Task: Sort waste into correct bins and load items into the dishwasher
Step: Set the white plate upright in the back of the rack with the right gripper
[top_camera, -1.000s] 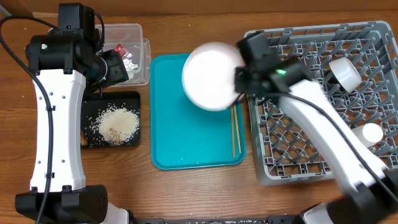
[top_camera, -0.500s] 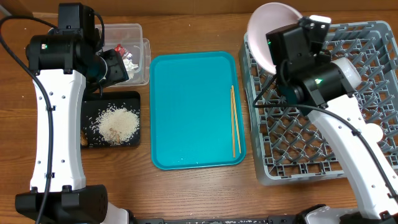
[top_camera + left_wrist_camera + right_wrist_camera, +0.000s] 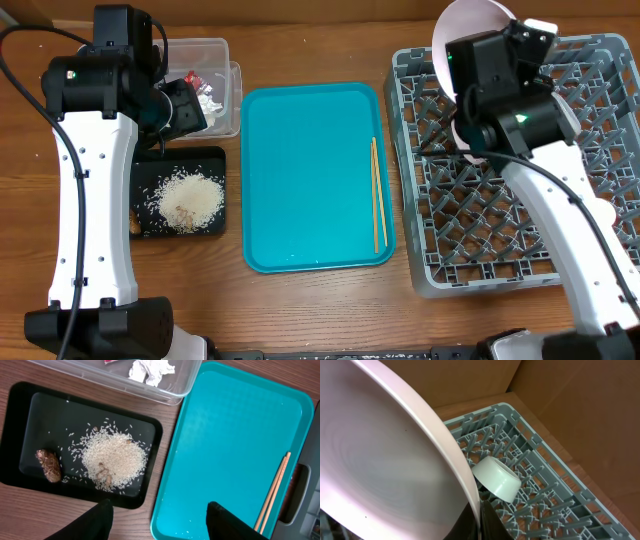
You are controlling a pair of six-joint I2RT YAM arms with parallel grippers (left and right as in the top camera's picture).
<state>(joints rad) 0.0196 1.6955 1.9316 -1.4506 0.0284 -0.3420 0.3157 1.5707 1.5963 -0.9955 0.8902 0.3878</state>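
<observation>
While right claw [image 3: 481,516] clamps plate [image 3: 466,20] rim, plate tilted above far-left corner of dish rack [image 3: 440,205], left claw [image 3: 160,521] hangs wide, empty, near black tray [image 3: 20,435]. Step: loading plate. Next: lower it between pegs, clear of inverted bowl [image 3: 496,478].

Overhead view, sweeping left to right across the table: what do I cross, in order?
Black tray → teal tray → chopsticks near its right edge → dish rack. Clear tub and held plate overlap others, so left out.
</observation>
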